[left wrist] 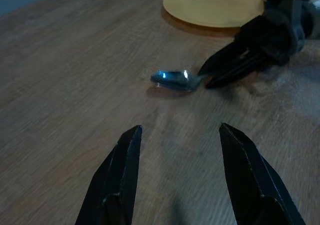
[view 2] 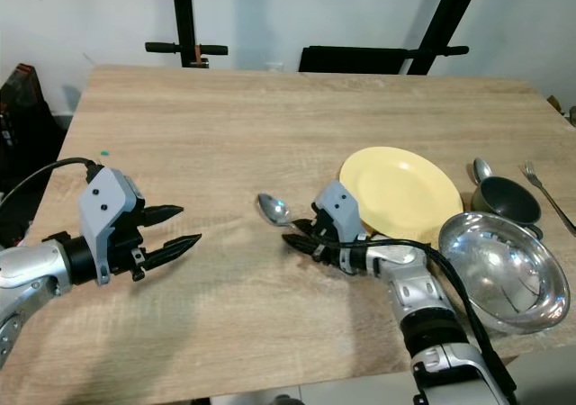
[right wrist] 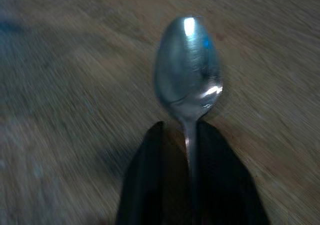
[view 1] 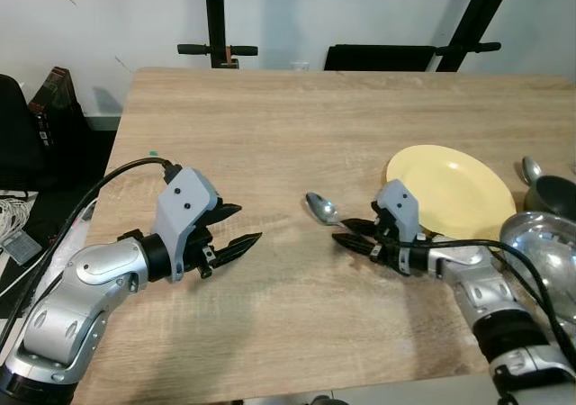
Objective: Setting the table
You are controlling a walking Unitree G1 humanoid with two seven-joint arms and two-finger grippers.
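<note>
My right fingers [view 1: 353,232] pinch the spoon [view 1: 321,208] by its handle, low over the bench [view 1: 297,117] just left of the yellow plate [view 1: 453,189] where it belongs, while my left fingers [view 1: 236,228] wait wide apart nearby.

Two silver, rounded arms end in grey, boxy wrist housings and black collars. The left gripper [view 1: 240,227] and right gripper [view 1: 345,231] each carry two long, tapered black fingers. Black cables trail along both forearms, seemingly into the housings.
</note>
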